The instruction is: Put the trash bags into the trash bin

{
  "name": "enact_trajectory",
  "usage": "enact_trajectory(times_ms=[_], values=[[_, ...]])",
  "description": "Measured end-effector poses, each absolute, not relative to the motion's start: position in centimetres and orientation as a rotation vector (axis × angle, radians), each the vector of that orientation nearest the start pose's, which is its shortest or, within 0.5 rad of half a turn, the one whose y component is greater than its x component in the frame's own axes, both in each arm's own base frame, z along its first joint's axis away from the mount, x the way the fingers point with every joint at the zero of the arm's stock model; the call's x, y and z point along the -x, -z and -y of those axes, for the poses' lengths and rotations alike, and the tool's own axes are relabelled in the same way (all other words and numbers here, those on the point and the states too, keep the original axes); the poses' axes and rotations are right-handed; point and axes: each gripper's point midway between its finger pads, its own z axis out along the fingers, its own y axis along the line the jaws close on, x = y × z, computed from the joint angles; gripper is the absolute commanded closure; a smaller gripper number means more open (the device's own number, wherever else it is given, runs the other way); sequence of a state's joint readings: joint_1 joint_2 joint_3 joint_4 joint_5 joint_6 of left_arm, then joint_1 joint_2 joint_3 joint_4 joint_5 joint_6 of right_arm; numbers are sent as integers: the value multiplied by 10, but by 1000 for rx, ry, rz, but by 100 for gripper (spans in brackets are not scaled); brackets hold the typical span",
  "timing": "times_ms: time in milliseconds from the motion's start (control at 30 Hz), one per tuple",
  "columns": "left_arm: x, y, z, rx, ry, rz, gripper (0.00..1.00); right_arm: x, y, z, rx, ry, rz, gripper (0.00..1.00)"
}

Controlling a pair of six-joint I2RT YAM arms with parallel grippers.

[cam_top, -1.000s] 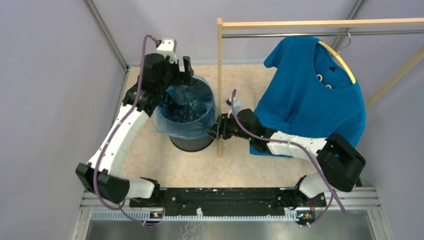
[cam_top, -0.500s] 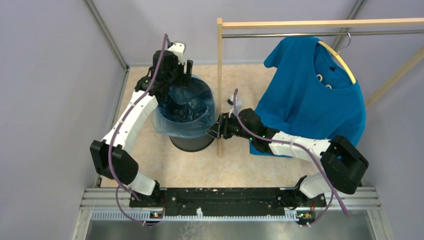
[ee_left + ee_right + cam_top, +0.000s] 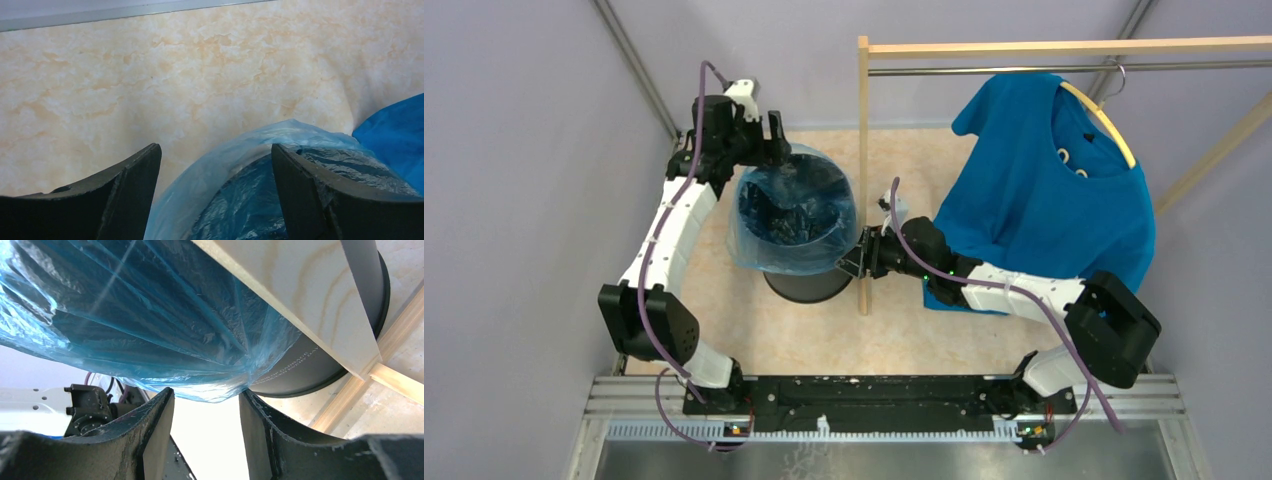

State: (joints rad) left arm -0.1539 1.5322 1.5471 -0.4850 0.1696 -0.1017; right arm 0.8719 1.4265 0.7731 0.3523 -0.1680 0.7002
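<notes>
The bag (image 3: 786,255) lines the bin (image 3: 809,288). Its mouth is spread over the rim and its skirt is draped down the outside wall. The bin stands on the counter (image 3: 904,330), towards 10 o'clock from the middle.

The left hand (image 3: 762,140) is poised at 11 o'clock of the bin's rim. In the left wrist view its fingers (image 3: 127,195) are spread wide, and the bag's puffed far edge lies in the gap between them. Nothing is clamped. The edge is seen right against the inner face of the right-side finger, but contact cannot be told.

The right hand (image 3: 856,256) is held at 4 o'clock of the bin, low against the bag's skirt and just beside the wooden post (image 3: 863,150). In the right wrist view its fingers (image 3: 257,430) are set about halfway apart and the gap between them is seen clear. The bag's hem hangs at the fingertips, with its folds gathered towards the tip of the right-side finger. Whether the hem is touched cannot be told.

A blue shirt (image 3: 1044,200) is hung on the rail at 2 o'clock, behind the right arm.

Against the frame of a second ago, the left hand has been carried from 12 o'clock of the rim towards 11 o'clock, and its elbow has been drawn in nearer the bin. The right hand, the bin and the shirt are found unmoved.
</notes>
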Motion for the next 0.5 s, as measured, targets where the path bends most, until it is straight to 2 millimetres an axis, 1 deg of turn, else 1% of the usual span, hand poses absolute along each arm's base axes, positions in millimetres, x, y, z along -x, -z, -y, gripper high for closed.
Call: enact_trajectory(times_ms=[167,367,467,500], values=[[-445,-293,94,-125,358,-2045,23,-236,-171,-370,309,-1202,-2042,49],[-446,-295,94,-118,386,-2040,35,-235,-172,-371,312,-1211,-2040,49],[-449,-293,95,-109,405,-2040,52,-235,-172,-371,312,-1212,-2038,49],[-452,-290,95,-101,414,-2046,56,-235,-172,-371,312,-1213,-2038,49]])
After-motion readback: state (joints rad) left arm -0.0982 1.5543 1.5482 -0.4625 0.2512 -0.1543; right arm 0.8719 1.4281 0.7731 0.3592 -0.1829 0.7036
